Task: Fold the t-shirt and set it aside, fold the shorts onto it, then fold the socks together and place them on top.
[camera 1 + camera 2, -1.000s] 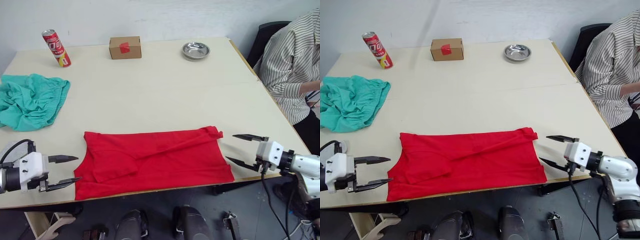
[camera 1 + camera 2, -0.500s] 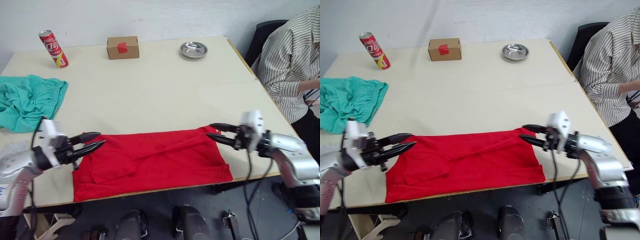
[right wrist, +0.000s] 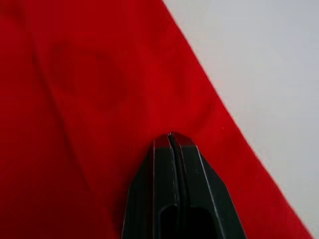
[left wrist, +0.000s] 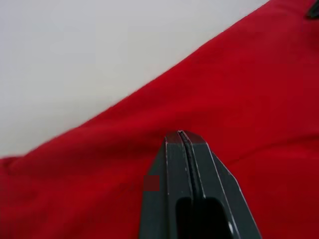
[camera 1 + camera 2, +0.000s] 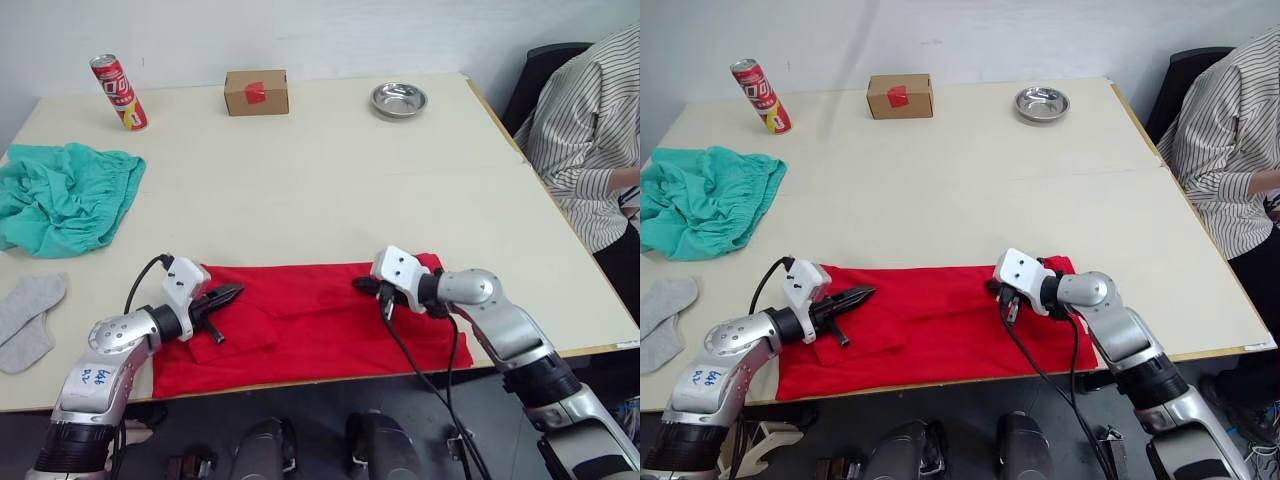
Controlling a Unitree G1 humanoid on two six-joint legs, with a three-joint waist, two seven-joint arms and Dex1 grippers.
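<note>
The t-shirt (image 5: 320, 322) lies flat along the near edge of the worktop (image 5: 330, 170). Both the left hand (image 5: 225, 297) and the right hand (image 5: 364, 287) rest clenched on its far hem, though pinched cloth is not visible. Being soft, light and limp, it looks best gripped at the corners.

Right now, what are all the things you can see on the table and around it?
t-shirt: one, bright red, lying flat along the near edge of the table.
shorts: one pair, teal-green, crumpled at the table's left side.
socks: light grey, at the near left corner; they look like two overlapping.
can: one, red, far left corner, standing upright.
cardboard box: one, brown with a red mark, far edge.
metal bowl: one, silver, far edge towards the right.
table: one, pale cream.
person: one, striped shirt, seated at the right side.
left end effector: black, shut, on the shirt's left part.
right end effector: black, shut, on the shirt's right part.
</note>
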